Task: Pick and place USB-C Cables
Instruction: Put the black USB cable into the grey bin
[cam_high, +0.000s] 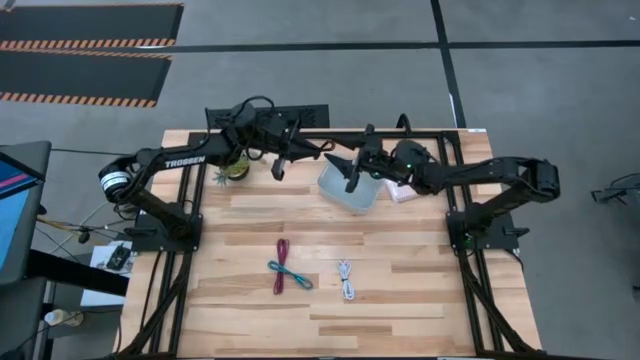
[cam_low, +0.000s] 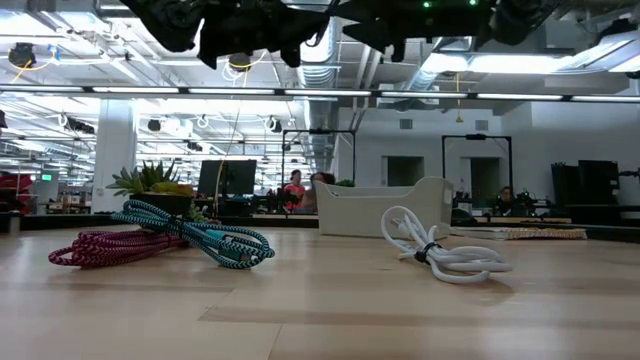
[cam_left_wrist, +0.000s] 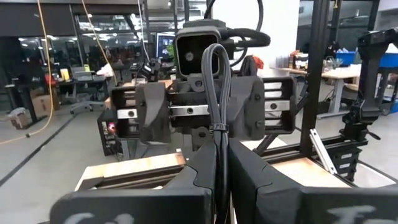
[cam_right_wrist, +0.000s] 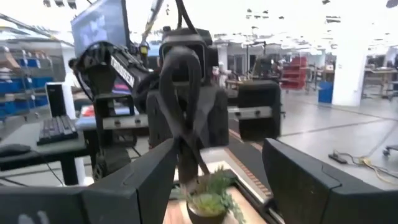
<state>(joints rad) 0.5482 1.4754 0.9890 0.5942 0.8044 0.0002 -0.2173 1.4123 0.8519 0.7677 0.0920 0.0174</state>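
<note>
The black cable (cam_left_wrist: 217, 112) is pinched in the left gripper (cam_left_wrist: 219, 180), handing it over; the right gripper (cam_right_wrist: 217, 180) waits open above the bin (cam_high: 352, 187).

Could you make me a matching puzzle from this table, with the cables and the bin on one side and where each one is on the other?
Things:
1. white cable
2. teal cable
3. black cable
4. bin

Places:
A. crossing the maroon cable
B. clamped in the left end effector
C. lying alone on the table
D. standing at the table's back

Pairs: 1-C, 2-A, 3-B, 4-D
</note>
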